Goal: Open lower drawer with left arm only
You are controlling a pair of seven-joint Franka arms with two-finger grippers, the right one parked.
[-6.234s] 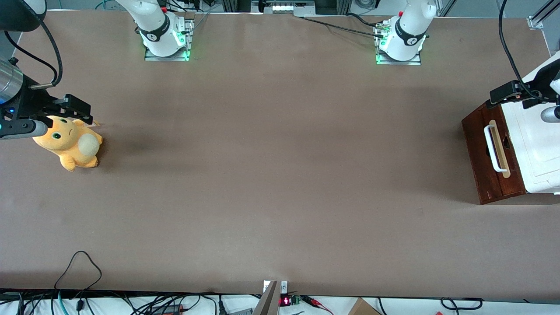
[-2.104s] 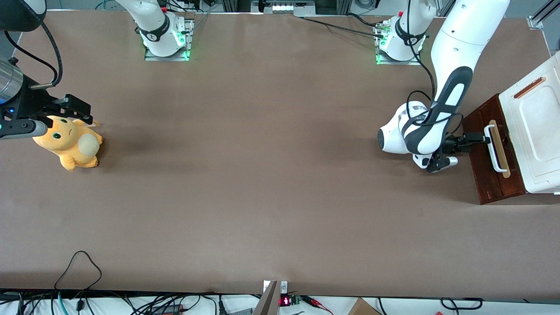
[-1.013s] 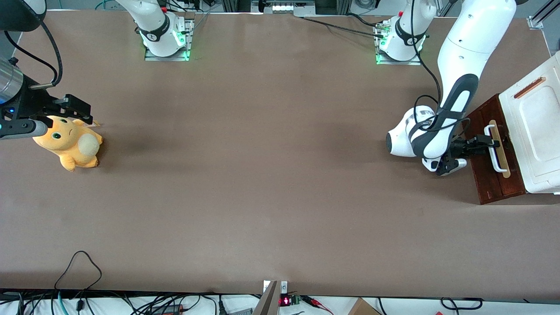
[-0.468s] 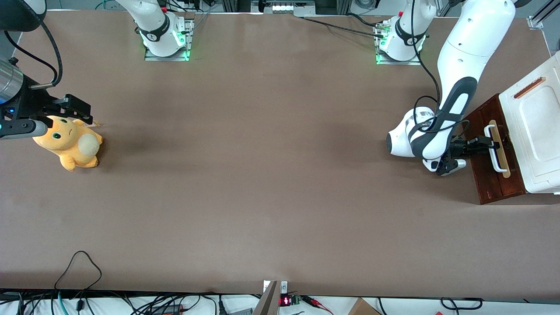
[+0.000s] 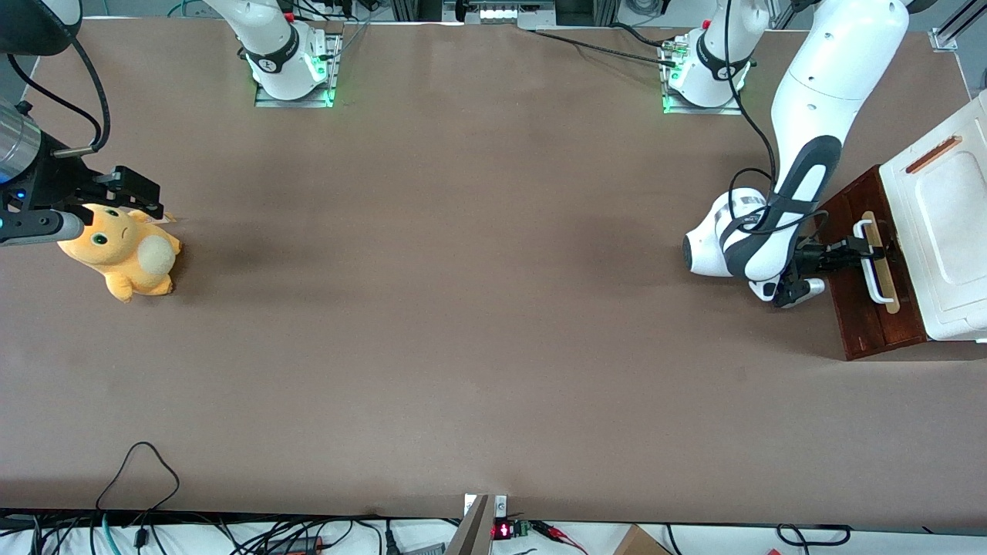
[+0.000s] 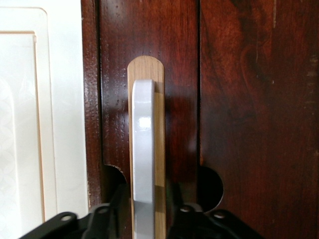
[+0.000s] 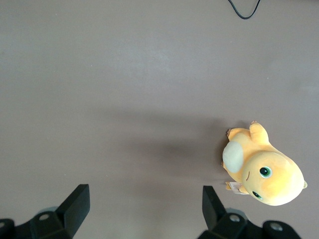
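Observation:
The lower drawer's dark red-brown front (image 5: 857, 312) stands at the working arm's end of the table, shut against the cabinet. Its white loop handle (image 5: 872, 266) lies on a pale wood strip. The white left arm (image 5: 802, 154) reaches down in front of the drawer. Its black gripper (image 5: 865, 250) is at the handle. In the left wrist view the gripper (image 6: 144, 211) is open, with one finger on each side of the handle (image 6: 143, 144) and a dark finger (image 6: 107, 209) close beside the bar. The drawer front (image 6: 239, 99) fills that view.
The cabinet's white moulded top panel (image 5: 944, 223) with an orange strip sits above the drawer front and shows in the left wrist view (image 6: 30, 124). An orange plush toy (image 5: 123, 250) lies toward the parked arm's end, seen also in the right wrist view (image 7: 264, 172).
The left arm came down from above the cabinet to the drawer front, then its gripper moved in around the handle. In the last half second it has barely moved.

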